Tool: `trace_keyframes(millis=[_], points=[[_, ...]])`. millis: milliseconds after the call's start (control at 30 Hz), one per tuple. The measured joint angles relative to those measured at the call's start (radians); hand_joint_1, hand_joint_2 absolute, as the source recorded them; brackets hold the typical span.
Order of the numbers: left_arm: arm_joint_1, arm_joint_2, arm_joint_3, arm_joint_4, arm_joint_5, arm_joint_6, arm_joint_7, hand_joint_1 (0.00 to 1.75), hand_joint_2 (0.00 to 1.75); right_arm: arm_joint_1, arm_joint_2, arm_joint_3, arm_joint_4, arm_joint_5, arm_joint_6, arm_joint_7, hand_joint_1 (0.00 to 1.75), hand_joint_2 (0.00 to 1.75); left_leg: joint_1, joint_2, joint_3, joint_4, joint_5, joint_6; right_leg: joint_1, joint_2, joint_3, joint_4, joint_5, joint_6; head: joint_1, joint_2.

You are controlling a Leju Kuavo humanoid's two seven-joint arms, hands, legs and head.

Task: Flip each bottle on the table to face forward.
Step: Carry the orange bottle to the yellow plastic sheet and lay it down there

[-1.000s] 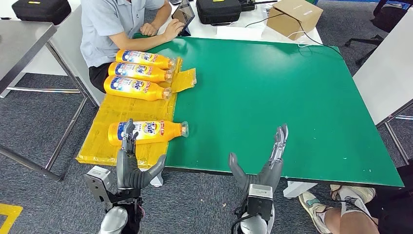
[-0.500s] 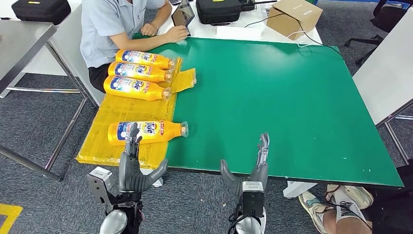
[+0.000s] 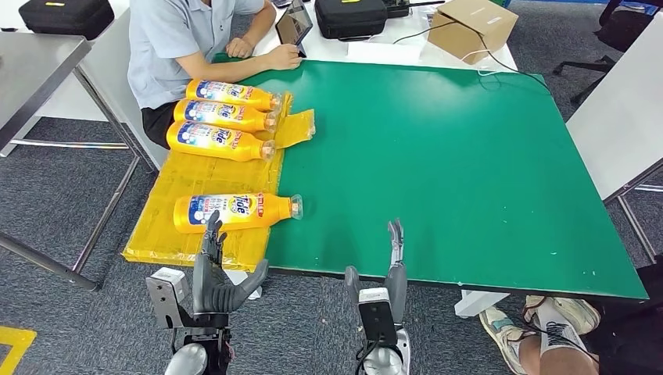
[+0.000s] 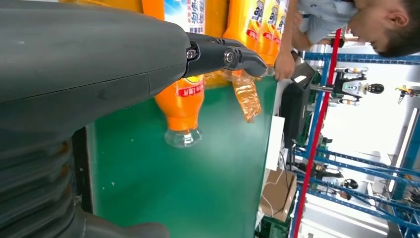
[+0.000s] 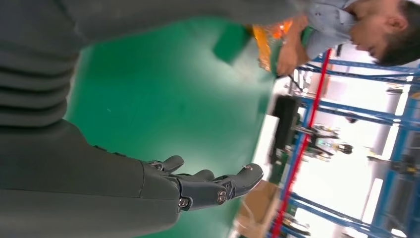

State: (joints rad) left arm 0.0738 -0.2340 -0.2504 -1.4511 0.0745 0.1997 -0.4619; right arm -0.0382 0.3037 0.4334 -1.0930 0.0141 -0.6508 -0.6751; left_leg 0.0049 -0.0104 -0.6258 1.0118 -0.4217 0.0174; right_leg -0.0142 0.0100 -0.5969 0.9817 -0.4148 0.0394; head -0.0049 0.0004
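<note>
Head view has our left hand (image 3: 213, 275) and right hand (image 3: 385, 275) both empty, fingers spread, near the table edge, and the nearest bottle (image 3: 234, 212) lying on the yellow sheet (image 3: 199, 176) looks smooth, rigid, probably slippery plastic, so we'd grab its wide labelled body.

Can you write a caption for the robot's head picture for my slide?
Both open robot hands, left and right, hover near one orange bottle.

From my seat I see a bright green table top (image 3: 438, 148) with a yellow sheet (image 3: 203, 176) along one side. The bottles (image 3: 234, 210) are orange-yellow with blue, white and red labels. Both hands, left (image 3: 213, 277) and right (image 3: 388, 269), are grey with darker fingers. The person's shirt (image 3: 168, 39) is pale blue.
</note>
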Motion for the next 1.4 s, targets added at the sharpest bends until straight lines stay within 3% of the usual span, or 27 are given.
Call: trace_keyframes(millis=[33,200,733,1400], points=[[-0.003,0.000,-0.005,0.003,0.000,0.000,-0.004,0.00,1.75,0.000,-0.002,0.000,0.002,-0.026,0.031,0.004,0.00,1.75,0.000,0.000,0.000,0.000,0.000,0.000,0.000,0.000,0.000,0.000,0.000,0.000,0.000,0.000],[-0.012,-0.001,-0.035,0.012,-0.004,-0.001,-0.043,0.00,1.75,0.015,-0.025,0.000,-0.036,-0.082,0.125,0.010,0.00,1.75,0.000,0.000,0.000,0.000,0.000,0.000,0.000,0.000,0.000,0.000,0.000,0.000,0.000,0.000],[-0.018,0.003,-0.085,0.017,0.027,-0.115,-0.093,0.00,1.75,0.055,-0.073,-0.001,-0.173,0.038,0.018,-0.006,0.00,1.75,0.000,0.001,0.000,0.000,0.000,0.000,0.000,0.000,0.000,0.000,0.000,0.000,0.000,0.000],[0.035,0.006,-0.080,-0.063,-0.089,0.025,-0.107,0.00,1.75,0.090,-0.100,0.007,-0.268,0.107,0.064,-0.006,0.00,1.75,0.000,0.000,0.000,0.000,0.000,0.000,0.000,0.000,0.000,0.000,0.000,0.000,0.000,0.000]])
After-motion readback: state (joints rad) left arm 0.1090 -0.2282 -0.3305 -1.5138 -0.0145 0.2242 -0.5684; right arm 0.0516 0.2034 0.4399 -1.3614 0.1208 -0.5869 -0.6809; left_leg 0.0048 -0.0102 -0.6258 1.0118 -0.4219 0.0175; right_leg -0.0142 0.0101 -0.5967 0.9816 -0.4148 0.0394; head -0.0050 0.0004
